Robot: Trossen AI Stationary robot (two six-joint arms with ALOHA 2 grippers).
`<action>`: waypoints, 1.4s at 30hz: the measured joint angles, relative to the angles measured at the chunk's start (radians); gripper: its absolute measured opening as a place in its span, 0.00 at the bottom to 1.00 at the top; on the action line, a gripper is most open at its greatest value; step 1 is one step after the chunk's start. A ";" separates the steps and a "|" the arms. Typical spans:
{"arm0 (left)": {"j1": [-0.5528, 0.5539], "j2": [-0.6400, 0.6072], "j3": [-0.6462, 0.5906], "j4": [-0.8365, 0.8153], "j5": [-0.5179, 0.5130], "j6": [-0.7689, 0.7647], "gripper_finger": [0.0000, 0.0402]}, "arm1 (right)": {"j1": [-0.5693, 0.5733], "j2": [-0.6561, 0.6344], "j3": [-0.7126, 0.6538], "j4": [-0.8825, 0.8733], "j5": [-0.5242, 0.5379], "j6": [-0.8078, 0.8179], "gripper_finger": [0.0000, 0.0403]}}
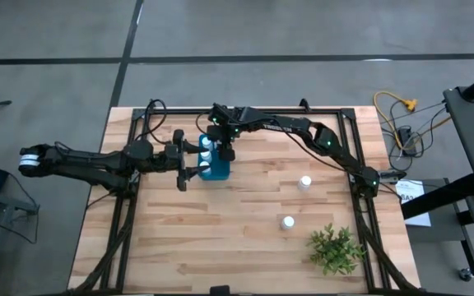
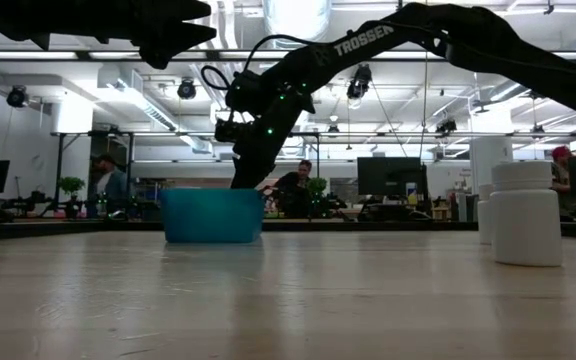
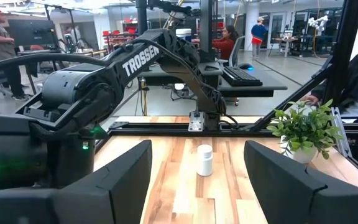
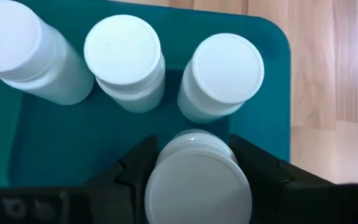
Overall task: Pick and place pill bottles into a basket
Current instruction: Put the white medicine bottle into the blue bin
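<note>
Three bottles point(image 4: 123, 62) stand upright in the basket point(image 4: 272, 93) already, and your right gripper point(image 4: 197, 180) has a fourth bottle point(image 4: 197, 186) clamped between its fingers, cap up, hanging over the open spot in the near row. Basket sits near the table's point(image 1: 245, 238) far edge, left of centre. Key relation: the held bottle's long axis runs vertical, straight in line with the bare blue floor below it, with the neighbouring cap just beside it and the basket wall close on the other side. Judgement: a straight descent, then a release, is what this calls for; any sideways drift risks knocking the neighbour. Left gripper point(image 1: 189, 168) hovers well above the basket, fingers spread wide, holding nothing. Two bottles wait on the table: one point(image 1: 304, 182) right of centre, one point(image 1: 287, 222) nearer the front edge, close to the plant point(image 1: 336, 249). Right arm is the nearer for both.
</note>
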 joint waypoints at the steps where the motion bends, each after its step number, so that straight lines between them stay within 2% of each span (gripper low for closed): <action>1: 0.000 0.000 0.000 0.000 0.000 0.000 0.59 | 0.000 0.000 0.000 0.001 0.002 0.000 0.40; 4: 0.000 0.000 0.000 0.000 0.000 0.000 0.59 | 0.000 0.000 0.000 0.003 0.028 0.012 0.40; 29: 0.000 0.000 0.000 0.000 0.001 0.000 0.59 | 0.000 0.000 0.004 0.014 0.014 0.126 0.47; 42: 0.000 0.000 0.000 0.000 0.010 0.000 0.59 | 0.000 -0.002 0.008 0.014 0.015 0.126 0.51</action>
